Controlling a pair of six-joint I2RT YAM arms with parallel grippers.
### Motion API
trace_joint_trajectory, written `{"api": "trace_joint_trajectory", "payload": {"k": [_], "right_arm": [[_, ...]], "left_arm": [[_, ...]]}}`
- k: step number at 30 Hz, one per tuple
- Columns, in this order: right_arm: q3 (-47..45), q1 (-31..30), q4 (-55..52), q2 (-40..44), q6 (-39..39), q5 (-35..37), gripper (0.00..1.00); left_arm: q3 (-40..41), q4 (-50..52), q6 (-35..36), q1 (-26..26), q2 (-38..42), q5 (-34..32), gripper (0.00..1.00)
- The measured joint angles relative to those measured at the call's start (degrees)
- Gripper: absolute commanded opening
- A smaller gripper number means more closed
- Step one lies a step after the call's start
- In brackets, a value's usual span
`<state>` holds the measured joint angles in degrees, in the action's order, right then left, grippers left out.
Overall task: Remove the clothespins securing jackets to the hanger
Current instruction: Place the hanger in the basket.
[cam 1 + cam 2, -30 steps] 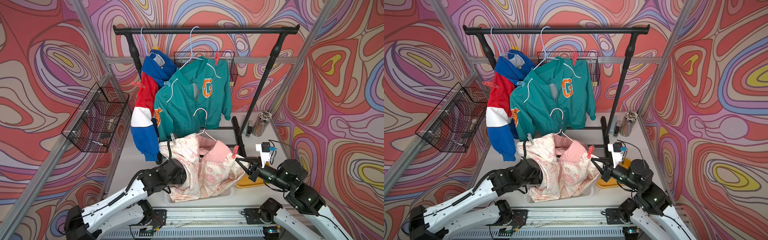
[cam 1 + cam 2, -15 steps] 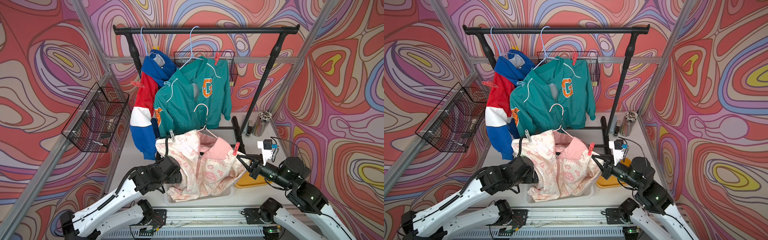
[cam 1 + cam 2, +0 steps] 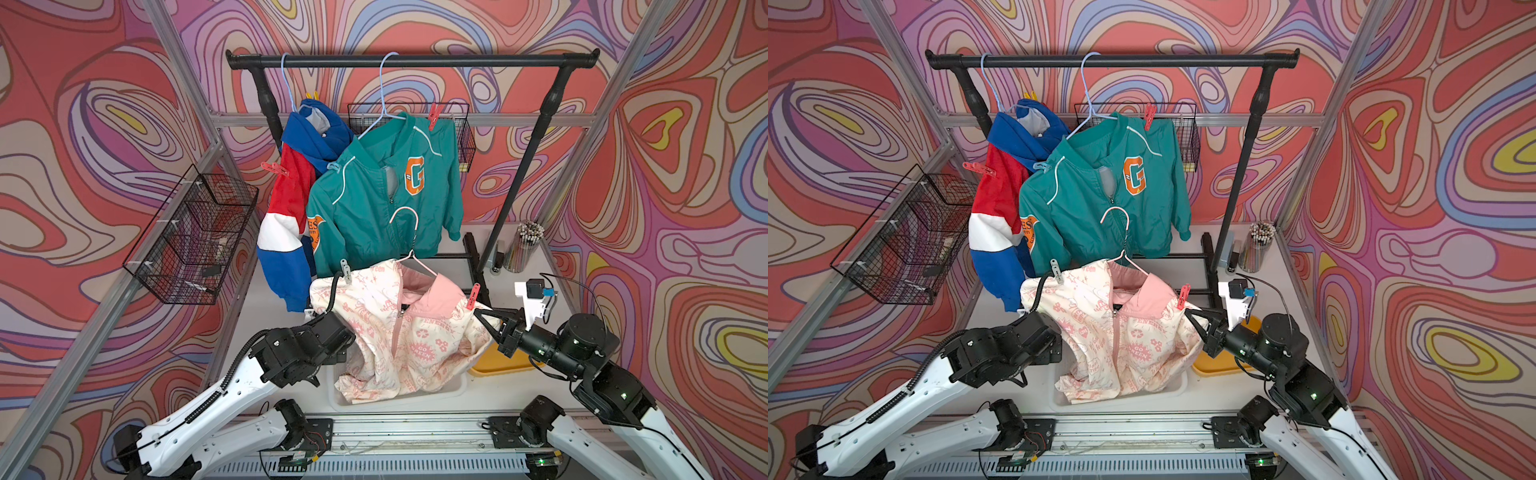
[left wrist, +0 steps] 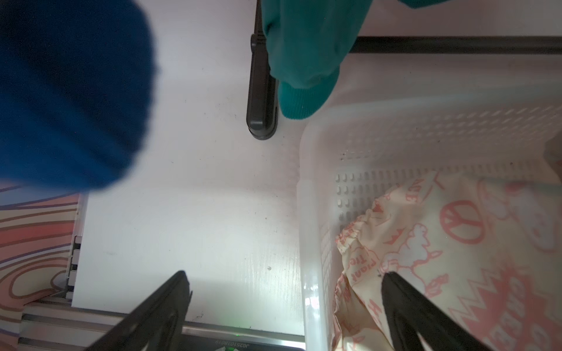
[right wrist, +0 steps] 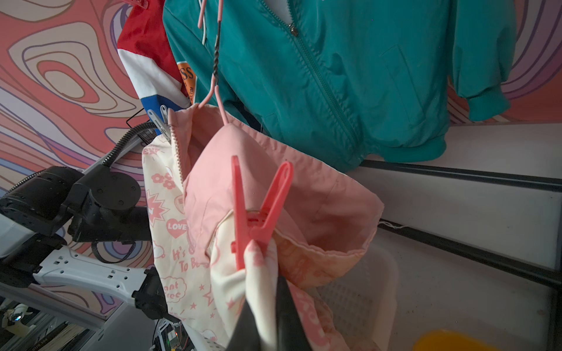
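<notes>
Six clothespins counted: yellow clothespin and red-orange clothespin on the blue-red-white jacket; light-blue clothespin and upper red clothespin on the teal jacket; grey clothespin and red clothespin on the pink-and-cream jacket
Jacket being worked: pink-and-cream jacket sags over the white basket at the middle of the tabletop's front edge; its pink hanger is not hooked on the rail
Right gripper: jaws closed on cream shoulder cloth of that jacket, right under the red clothespin's biting end; the pin itself is not gripped
Left gripper: jaws wide apart, empty, straddling the basket's wall on the left-arm side, well above the tabletop
Deciding relation: red clothespin lies straight beyond the right fingertips, long axis roughly in line with them, handles spread in a V pointing up and away; judged, the hold must pass from cloth to handles before the pin can be squeezed off
Nearer arm: right for the red clothespin; left for the grey clothespin on the opposite shoulder
Right wrist view alone: cloth pinched between the jaws, and the pin's handles close up
Both top views alone: all six pins, both arms, the free hook
Left wrist view alone: spread of the left jaws, largely hidden from above by the wrist and the jacket
</notes>
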<state>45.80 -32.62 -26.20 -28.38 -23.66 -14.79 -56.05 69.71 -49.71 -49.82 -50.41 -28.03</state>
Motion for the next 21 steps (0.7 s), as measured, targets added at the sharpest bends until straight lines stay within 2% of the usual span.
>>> {"api": "trace_joint_trajectory", "payload": {"k": [6, 10, 13, 21], "right_arm": [[0.0, -0.1, 1.2, -1.6, 0.1, 0.5, 0.00], [0.0, -0.1, 2.3, -3.3, 0.1, 1.2, 0.00], [0.0, -0.1, 3.0, -4.0, 0.0, 2.2, 0.00], [1.8, -0.1, 2.4, -7.2, 0.1, 7.0, 0.00]], "left_arm": [[-1.0, 2.0, 0.1, 0.0, 7.0, 2.3, 1.00], [-5.1, 3.7, 2.8, 0.0, 9.2, 5.9, 1.00], [-7.3, 4.2, 5.7, 0.1, 7.5, 8.0, 1.00], [-5.9, 0.1, 13.0, 0.5, -0.1, 14.3, 1.00]]}}
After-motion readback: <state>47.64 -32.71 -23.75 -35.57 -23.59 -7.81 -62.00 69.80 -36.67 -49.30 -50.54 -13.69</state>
